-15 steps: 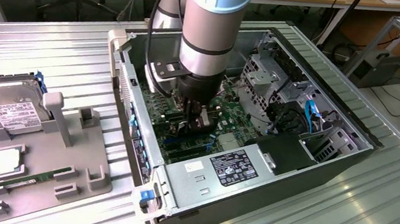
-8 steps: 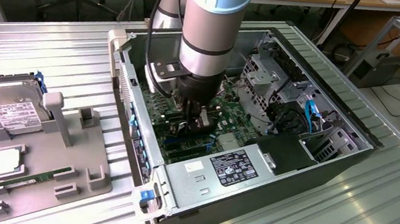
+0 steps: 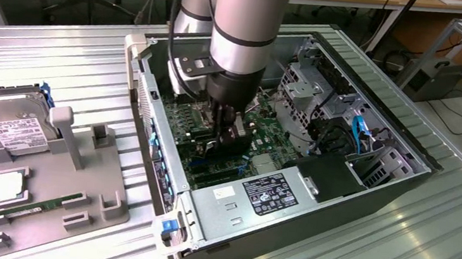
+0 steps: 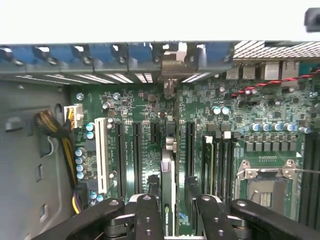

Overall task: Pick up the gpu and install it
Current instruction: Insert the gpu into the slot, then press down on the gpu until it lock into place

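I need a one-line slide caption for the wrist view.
End effector holds the gpu edge-on above the motherboard slots.

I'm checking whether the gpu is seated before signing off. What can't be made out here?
- Gpu in its slot: wrist view shows it edge-on, lower end behind the end effector.
- Gpu in the exterior view: the arm covers it.
- Hard drive label: too small to read.

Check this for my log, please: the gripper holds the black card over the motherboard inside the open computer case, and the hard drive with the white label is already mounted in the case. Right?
Not quite. The hard drive is not in the case; the exterior view shows it on the grey holder beside it. The rest stands: the gripper holds the black card over the motherboard.
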{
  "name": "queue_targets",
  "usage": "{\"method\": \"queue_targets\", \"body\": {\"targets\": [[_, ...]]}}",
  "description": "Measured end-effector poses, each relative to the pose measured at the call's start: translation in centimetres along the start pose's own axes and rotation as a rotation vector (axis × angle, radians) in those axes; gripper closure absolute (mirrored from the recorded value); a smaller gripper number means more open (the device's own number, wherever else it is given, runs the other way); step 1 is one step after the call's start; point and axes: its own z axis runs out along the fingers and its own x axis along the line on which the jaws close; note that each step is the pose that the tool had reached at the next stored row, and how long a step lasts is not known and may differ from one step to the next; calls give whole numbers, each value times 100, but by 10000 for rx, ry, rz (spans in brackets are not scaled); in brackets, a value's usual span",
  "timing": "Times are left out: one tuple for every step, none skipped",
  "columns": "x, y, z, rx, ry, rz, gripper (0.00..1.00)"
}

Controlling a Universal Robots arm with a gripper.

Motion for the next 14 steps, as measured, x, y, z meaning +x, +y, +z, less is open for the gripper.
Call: {"method": "queue_targets", "body": {"targets": [[-2,0,-17,-36,2,0,66],[-4,-1,-32,-74,1,-2,66],[-10,-1,-44,-112,1,-3,66],[-15,-2,-53,-151,0,-5,66],[-23,-3,-60,-198,0,-9,67],[-31,-3,-65,-244,2,-15,74],[-40,-3,-66,-286,1,-22,81],[-47,-4,-67,-323,1,-29,81],[-56,-3,-67,-346,2,-34,87],[-61,-3,-66,-358,1,-45,89],[-66,-3,-61,-366,0,-55,89],[-70,-2,-51,-372,-1,-65,89],[-73,-1,-41,-377,0,-74,89],[-75,-1,-29,-381,1,-84,89]]}}
